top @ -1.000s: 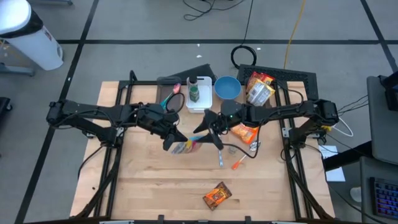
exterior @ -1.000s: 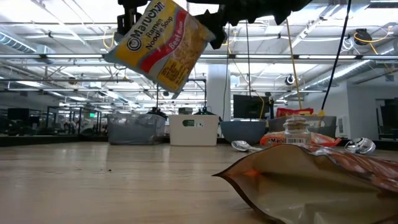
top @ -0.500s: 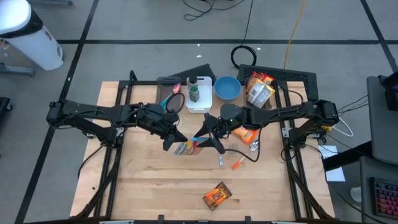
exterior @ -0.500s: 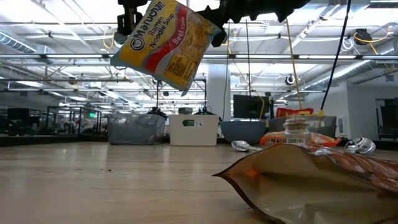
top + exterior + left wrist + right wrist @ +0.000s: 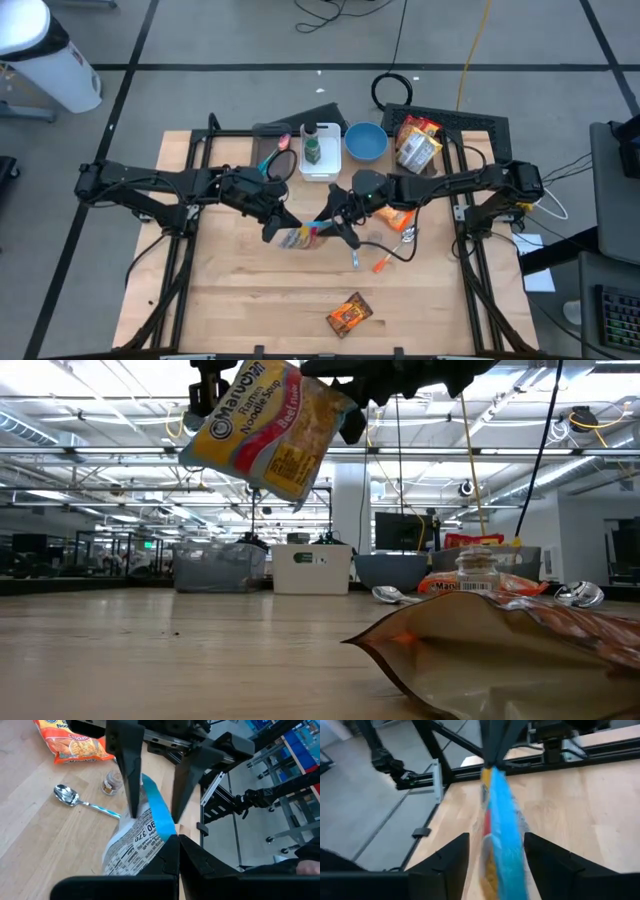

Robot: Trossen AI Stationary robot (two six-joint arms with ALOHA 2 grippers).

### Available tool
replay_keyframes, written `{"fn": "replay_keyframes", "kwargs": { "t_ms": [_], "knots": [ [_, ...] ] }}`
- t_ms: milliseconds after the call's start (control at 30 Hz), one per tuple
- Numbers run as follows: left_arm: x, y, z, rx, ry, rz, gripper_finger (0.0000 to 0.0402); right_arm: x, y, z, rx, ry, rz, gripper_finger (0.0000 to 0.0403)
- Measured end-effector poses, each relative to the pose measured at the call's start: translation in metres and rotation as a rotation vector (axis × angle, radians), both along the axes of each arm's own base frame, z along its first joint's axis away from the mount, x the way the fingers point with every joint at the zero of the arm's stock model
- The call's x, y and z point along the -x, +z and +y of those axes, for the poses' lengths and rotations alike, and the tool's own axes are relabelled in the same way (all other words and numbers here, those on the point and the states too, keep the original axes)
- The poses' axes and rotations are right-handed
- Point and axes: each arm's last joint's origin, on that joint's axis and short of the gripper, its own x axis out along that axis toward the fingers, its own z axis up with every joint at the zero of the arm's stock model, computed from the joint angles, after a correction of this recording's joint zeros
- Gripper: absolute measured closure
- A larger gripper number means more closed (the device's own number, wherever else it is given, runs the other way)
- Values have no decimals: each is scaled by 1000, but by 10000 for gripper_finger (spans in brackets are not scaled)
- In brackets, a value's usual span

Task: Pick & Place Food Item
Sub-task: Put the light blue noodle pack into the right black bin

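I am holding the ramen packet [image 5: 296,238] clenched in the left gripper [image 5: 277,228] above the surface [image 5: 240,300]; the right gripper [image 5: 331,226] is straddling its other end, jaws parted.

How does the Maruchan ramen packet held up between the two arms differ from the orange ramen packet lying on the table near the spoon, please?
The held ramen packet is yellow with a red band and blue edge; the orange ramen packet is orange. The held ramen packet hangs tilted above the table, pinched by the shut left gripper, with the right gripper straddling its far edge; the orange ramen packet lies flat, ungripped, beside a spoon and a small jar. Both are instant noodle packets.
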Motion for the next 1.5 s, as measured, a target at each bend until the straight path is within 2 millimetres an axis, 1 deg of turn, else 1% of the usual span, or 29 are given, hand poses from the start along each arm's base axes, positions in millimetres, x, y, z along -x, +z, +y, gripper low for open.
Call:
{"fn": "replay_keyframes", "kwargs": {
  "t_ms": [400, 800, 1033, 1233, 1367, 1500],
  "knots": [
    [0, 0, 0, 0, 1, -2, 401, 0, 0, 0, -10, -10, 2, 314],
    [0, 0, 0, 1, 2, -3, 400, -1, 2, -1, -21, -15, -8, 396],
    [0, 1, 2, -8, 28, -5, 379, -1, 2, -1, -33, -19, -3, 402],
    [-1, 2, 10, 1, 42, -23, 356, -1, 2, -1, -44, -23, 2, 402],
    [-4, 9, 21, 22, 32, -95, 321, -1, 2, -1, -52, -26, 5, 402],
    [-3, 12, 35, 35, 16, -132, 277, -1, 2, -1, -67, -31, 10, 402]
  ]
}}
